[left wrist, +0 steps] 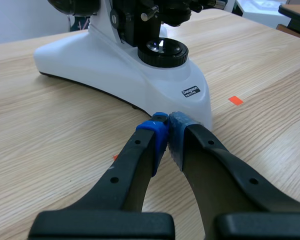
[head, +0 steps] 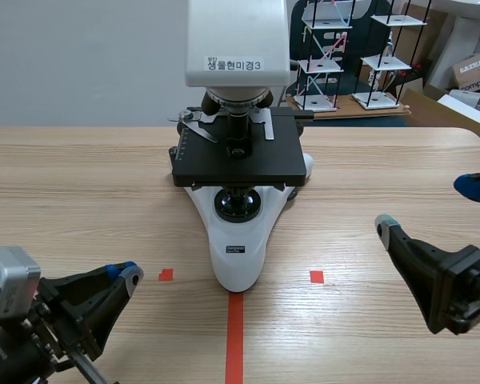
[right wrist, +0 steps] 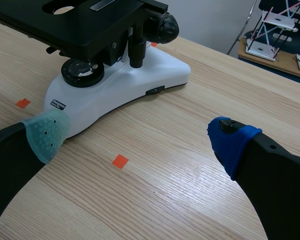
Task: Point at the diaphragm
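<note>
L fingers [left wrist: 154, 131] pressed shut on nothing, tips just short of the microscope [head: 238, 248] base front. R fingers [right wrist: 46, 131] wide apart, empty, beside the base on the counter [head: 80, 200]. Diaphragm [head: 240, 205], prob. the black ring under the stage [head: 240, 164], mid-counter, apart from both.

Microscope head [head: 237, 28] label [head: 233, 63] reads "생물현미경3"; base badge [head: 237, 249] seems illegible.

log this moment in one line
left claw shut, facing microscope base | right claw open, beside microscope | pointing not yet done
</note>
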`<action>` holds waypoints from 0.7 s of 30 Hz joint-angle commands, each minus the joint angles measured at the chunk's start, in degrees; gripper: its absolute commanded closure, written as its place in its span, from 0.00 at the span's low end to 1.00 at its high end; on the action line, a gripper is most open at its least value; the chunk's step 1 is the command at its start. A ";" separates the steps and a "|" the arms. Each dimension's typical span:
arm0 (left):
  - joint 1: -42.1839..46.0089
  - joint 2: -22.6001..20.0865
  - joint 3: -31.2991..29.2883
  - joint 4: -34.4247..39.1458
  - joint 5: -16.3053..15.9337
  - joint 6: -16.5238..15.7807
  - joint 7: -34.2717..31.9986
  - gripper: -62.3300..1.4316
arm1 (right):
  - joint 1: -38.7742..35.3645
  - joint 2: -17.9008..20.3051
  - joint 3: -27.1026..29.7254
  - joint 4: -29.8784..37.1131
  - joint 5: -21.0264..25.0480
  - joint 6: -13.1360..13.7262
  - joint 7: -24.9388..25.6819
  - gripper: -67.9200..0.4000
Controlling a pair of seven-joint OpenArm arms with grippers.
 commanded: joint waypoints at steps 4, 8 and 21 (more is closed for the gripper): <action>-5.03 2.64 -0.52 -7.45 4.00 -0.04 -5.35 0.95 | 0.63 0.28 0.13 0.22 0.24 -0.04 0.90 0.11; -9.01 4.61 -0.46 -14.91 6.69 -0.04 -9.05 0.95 | 0.63 0.28 0.13 0.22 0.22 -0.04 0.87 0.11; -15.76 7.06 4.42 -28.39 12.22 6.47 -20.50 0.95 | 0.63 0.28 0.13 0.22 0.22 -0.04 0.61 0.11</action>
